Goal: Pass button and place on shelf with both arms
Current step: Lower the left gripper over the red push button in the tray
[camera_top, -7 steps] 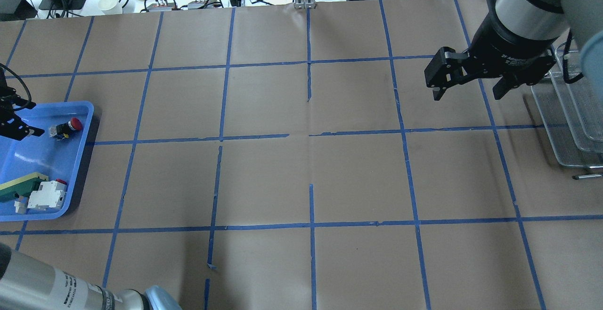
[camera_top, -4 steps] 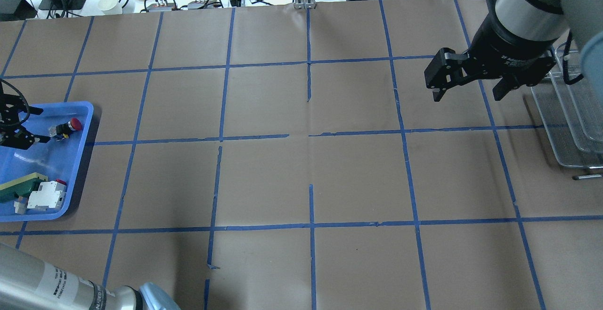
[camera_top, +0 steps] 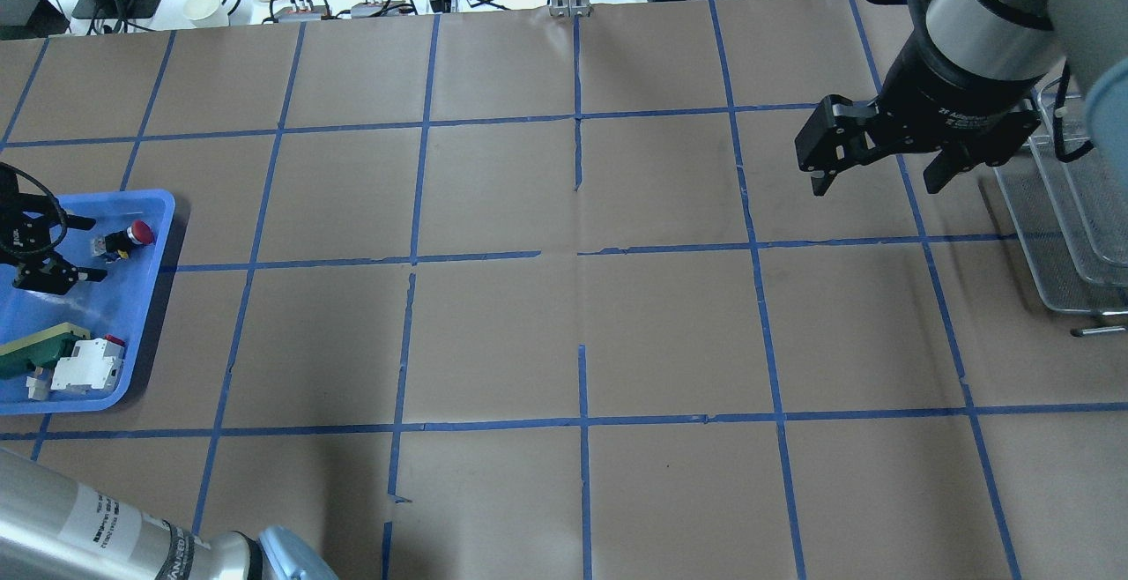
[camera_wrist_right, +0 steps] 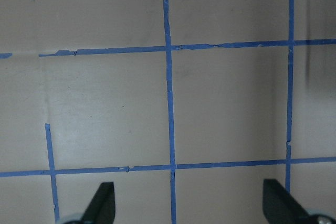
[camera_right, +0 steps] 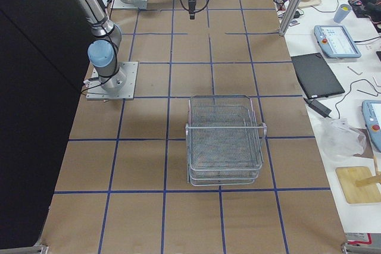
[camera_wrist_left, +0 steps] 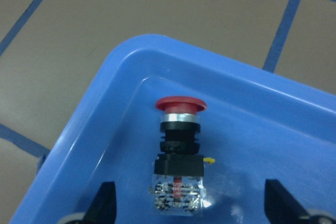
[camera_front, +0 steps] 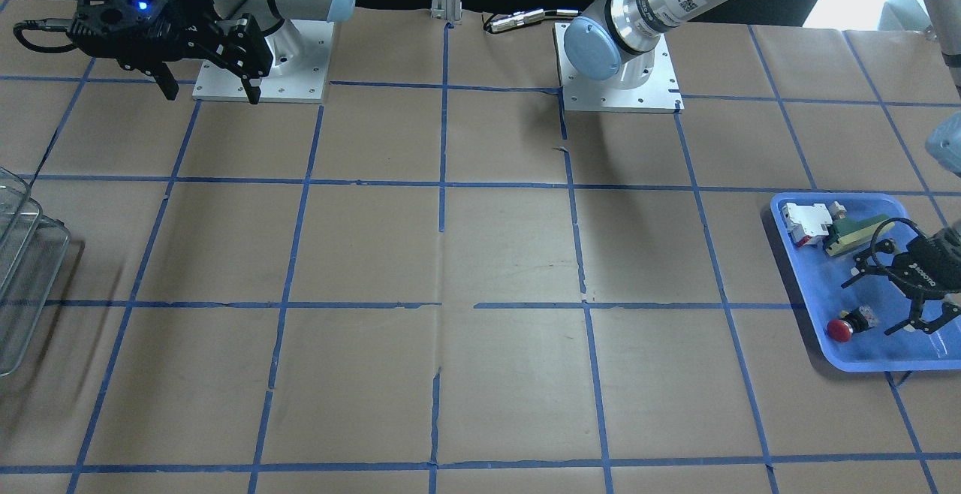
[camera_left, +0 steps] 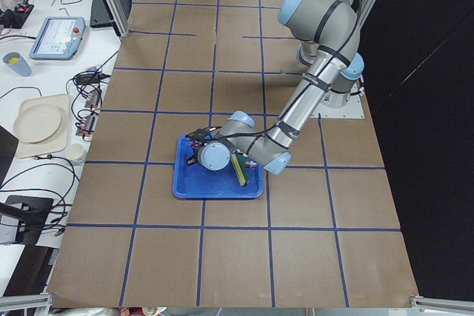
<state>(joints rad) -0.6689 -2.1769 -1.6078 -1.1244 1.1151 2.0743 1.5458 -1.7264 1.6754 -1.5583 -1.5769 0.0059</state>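
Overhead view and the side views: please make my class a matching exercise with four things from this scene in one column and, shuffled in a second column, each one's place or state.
Column one
1. button
2. shelf
3. left pincer
4. right pincer

Column two
A. open, held above bare table paper
B. lying on its side in the blue tray
C. open, low in the tray, pointed at the button
D. standing at the table's end on the robot's right

Pairs: 1-B, 2-D, 3-C, 4-A
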